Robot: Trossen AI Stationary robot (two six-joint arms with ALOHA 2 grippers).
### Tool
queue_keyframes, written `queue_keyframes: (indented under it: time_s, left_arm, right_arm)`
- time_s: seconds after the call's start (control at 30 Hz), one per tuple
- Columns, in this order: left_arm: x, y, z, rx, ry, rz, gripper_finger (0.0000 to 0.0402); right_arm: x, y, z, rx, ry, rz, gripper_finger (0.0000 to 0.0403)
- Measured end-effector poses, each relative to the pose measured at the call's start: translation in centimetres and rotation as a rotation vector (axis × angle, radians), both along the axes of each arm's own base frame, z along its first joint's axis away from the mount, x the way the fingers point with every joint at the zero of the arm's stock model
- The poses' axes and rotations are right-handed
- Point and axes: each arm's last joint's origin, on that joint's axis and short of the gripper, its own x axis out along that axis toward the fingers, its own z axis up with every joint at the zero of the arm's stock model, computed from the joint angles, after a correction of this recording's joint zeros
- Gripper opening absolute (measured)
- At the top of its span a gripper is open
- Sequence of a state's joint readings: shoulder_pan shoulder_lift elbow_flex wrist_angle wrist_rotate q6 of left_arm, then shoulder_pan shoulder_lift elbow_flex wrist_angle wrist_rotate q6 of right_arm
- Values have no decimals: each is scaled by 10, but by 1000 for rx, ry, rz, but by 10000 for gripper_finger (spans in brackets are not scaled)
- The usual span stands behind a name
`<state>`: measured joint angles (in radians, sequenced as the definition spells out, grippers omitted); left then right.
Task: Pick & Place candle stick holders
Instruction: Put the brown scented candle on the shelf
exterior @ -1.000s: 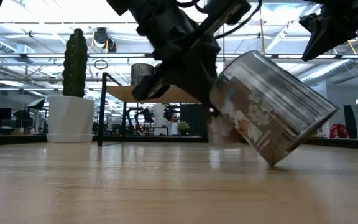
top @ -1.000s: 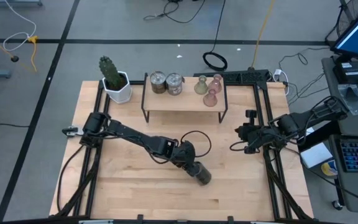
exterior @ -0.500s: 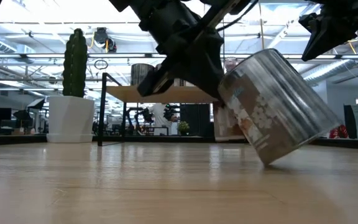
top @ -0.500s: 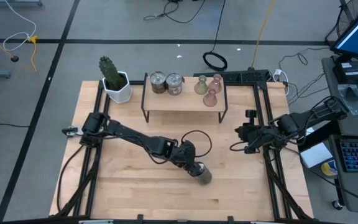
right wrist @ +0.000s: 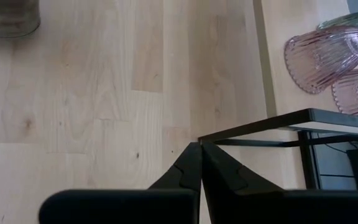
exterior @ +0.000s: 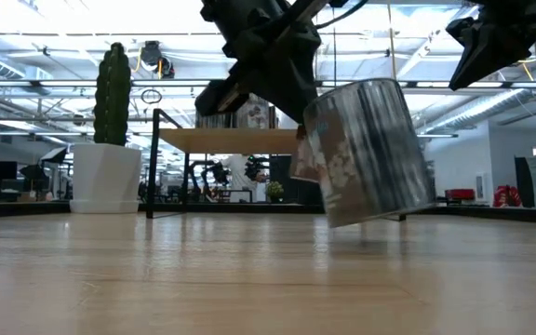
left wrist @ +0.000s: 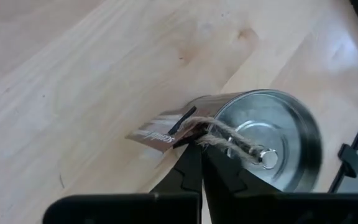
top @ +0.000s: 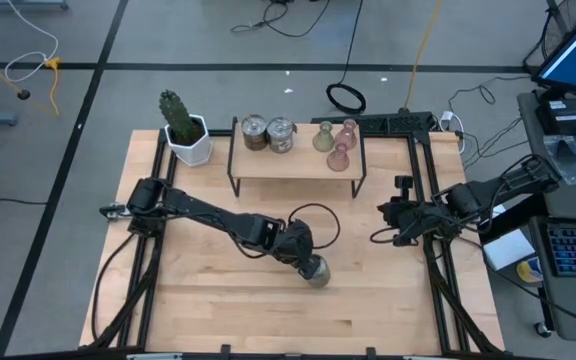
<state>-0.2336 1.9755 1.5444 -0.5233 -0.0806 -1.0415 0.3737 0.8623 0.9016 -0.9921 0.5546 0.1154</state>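
Note that the silver cup (exterior: pixel 366 149) has swung from a steep lean to nearly upright, the whole cup now raised off the table (top: pixel 218 310). The left gripper (top: pixel 303 258) stays clamped on its rim; set it down flat before releasing. The right gripper (top: pixel 386 215) waits clenched and empty beside the shelf (top: pixel 293 163).

The left claw (top: pixel 308 266) seemingly grips a silver cup (top: pixel 317 272) (mid-table), five holders (top: pixel 297 136) shelved.

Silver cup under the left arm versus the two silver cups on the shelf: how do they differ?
The silver cup hangs just above the table, tilted off level; the two shelf cups stand upright on the raised shelf. The left end effector is shut on its twine, while the shelf cups stand untouched. All three share a shiny, mottled finish.
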Motion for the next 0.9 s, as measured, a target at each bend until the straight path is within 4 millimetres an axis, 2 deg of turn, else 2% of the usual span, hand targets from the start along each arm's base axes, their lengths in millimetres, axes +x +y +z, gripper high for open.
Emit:
queue_keyframes:
  time_s: [0.23,0.47,0.7,0.9]
  left_arm:
    - [-4,3,6,14,23,10,0]
    - [-18,6,17,27,111,23,0]
    - [-33,13,52,64,156,41,0]
    - [-52,31,82,104,200,117,0]
  right_arm:
    - [0,0,0,1,-2,-1,0]
    - [0,0,0,1,-1,0,0]
    - [0,0,0,1,0,0,0]
    - [0,0,0,1,-1,0,0]
